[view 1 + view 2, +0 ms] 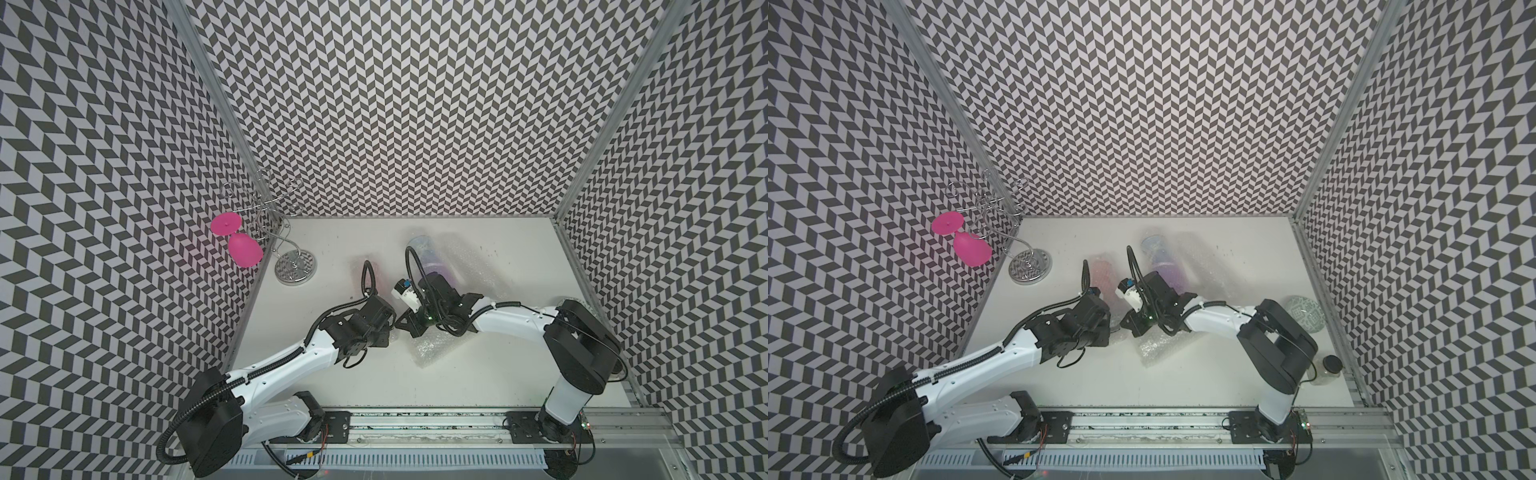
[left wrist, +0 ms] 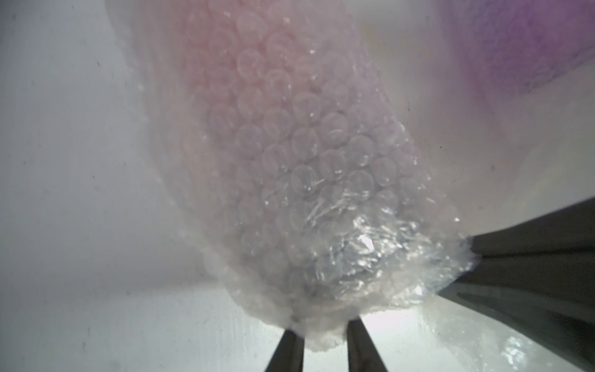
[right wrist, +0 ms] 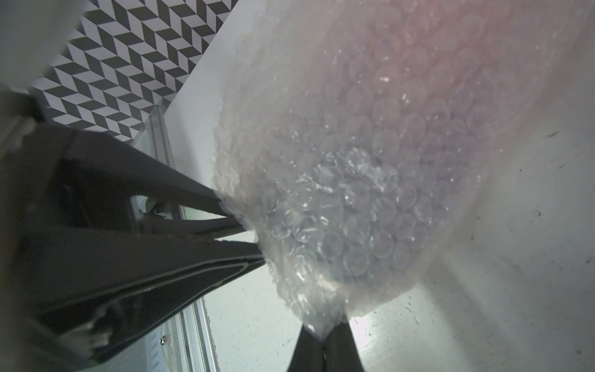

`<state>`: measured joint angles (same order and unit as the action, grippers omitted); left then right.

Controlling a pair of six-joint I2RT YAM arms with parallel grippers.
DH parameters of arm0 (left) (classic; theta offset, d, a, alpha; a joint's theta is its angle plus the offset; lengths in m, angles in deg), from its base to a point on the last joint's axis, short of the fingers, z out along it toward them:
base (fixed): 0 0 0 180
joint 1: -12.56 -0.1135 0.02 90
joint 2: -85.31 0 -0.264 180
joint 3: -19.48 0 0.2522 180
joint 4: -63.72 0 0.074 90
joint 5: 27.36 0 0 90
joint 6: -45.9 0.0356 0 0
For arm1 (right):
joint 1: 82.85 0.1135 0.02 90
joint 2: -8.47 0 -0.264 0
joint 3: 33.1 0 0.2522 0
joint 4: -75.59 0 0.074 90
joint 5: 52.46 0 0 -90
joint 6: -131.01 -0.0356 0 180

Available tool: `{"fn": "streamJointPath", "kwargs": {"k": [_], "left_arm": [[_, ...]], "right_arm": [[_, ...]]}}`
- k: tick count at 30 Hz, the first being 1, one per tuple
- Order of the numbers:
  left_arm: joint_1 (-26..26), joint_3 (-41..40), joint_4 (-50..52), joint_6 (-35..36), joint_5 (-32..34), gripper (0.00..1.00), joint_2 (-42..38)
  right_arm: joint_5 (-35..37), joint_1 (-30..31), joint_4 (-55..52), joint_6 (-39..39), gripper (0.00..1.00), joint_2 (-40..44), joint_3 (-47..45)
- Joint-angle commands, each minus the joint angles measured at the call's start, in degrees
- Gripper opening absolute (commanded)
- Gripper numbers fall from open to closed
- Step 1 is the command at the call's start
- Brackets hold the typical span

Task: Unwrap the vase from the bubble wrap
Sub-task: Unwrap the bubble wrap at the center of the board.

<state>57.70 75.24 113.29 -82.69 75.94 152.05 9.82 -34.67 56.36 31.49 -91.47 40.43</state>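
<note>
Bubble wrap (image 2: pixel 322 193), clear and crinkled, bundles a pink vase (image 2: pixel 231 64) that stretches away ahead of both hands. At the bundle's near end the left gripper (image 2: pixel 323 330) stands narrow, its fingers pressed on a tuft of wrap. Just beside it the right gripper (image 3: pixel 323 330) is pinched tight on the same end. A purple-tinted bundle (image 2: pixel 531 48) lies farther out, on the right gripper's side.

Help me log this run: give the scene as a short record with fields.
bubble wrap: still round a pinkish vase
left hand: shut on the wrap's bunched end
right hand: shut on the same end, at another spot
nearby: purple wrapped item; loose wrap sheet
far corner: wire rack holding a pink glass
</note>
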Motion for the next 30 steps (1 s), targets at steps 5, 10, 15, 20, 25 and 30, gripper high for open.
{"fn": "streamJointPath", "kwargs": {"k": [5,10,15,20,25,30], "left_arm": [[0.19,-0.87,-2.31,0.00,1.48,0.08,0.11],[0.13,-0.93,-2.65,0.27,0.77,0.01,-1.99],[0.13,-1.13,-2.50,0.09,0.67,0.00,-6.33],[-0.01,-1.22,-2.39,-0.60,0.50,0.00,-8.64],[-1.16,-2.16,-2.03,-1.70,0.41,0.00,-9.99],[-2.63,-3.22,-1.72,-2.28,-0.38,0.00,-12.13]], "right_arm": [[-3.14,0.54,3.52,0.83,0.00,2.95,0.79],[-2.34,0.59,3.14,0.76,0.00,2.84,0.78],[1.93,0.51,-1.35,1.51,0.00,1.38,2.52],[5.12,0.51,-3.56,1.70,0.00,0.59,3.15],[6.46,0.49,-4.20,1.94,0.00,0.68,2.99],[6.46,0.50,-3.85,1.95,0.00,1.64,2.31]]}}
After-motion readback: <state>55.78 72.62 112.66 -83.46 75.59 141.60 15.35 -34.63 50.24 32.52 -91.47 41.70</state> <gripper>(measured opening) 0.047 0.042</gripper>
